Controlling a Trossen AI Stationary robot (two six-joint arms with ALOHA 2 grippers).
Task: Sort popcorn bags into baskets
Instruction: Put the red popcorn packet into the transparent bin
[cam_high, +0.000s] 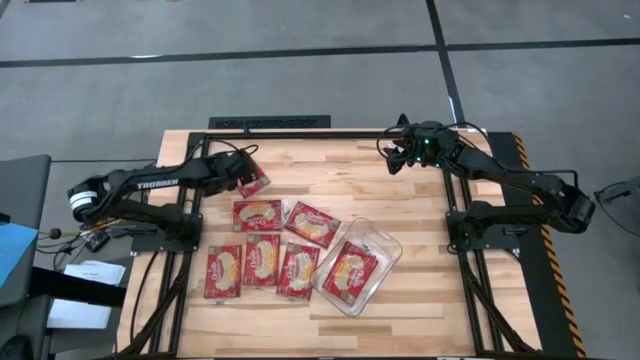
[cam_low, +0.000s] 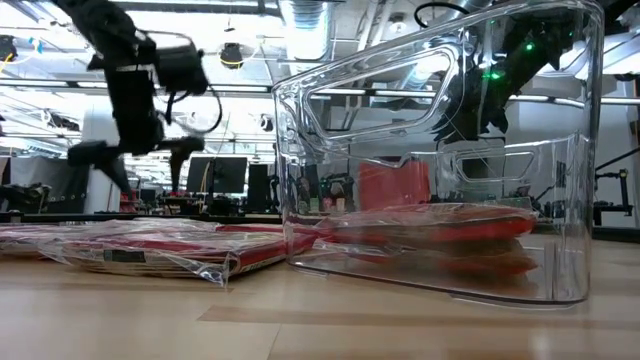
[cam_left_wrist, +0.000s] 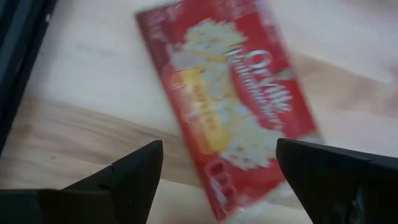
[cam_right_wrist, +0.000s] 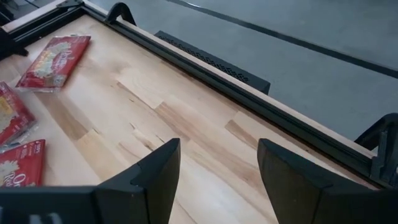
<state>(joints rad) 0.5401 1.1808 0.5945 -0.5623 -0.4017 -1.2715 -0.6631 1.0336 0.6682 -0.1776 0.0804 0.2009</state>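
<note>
Several red popcorn bags lie flat on the wooden table. One bag lies apart at the far left, and my left gripper hovers over it, open, one finger on either side and clear of it. Others lie in a cluster at the middle. The clear basket stands right of them with a bag lying flat in it. My right gripper waits open over bare wood at the far right.
A black metal frame runs along the table's far edge and down both sides. Bare wood lies between the bags and the far edge, and right of the basket. The room behind shows in the low view.
</note>
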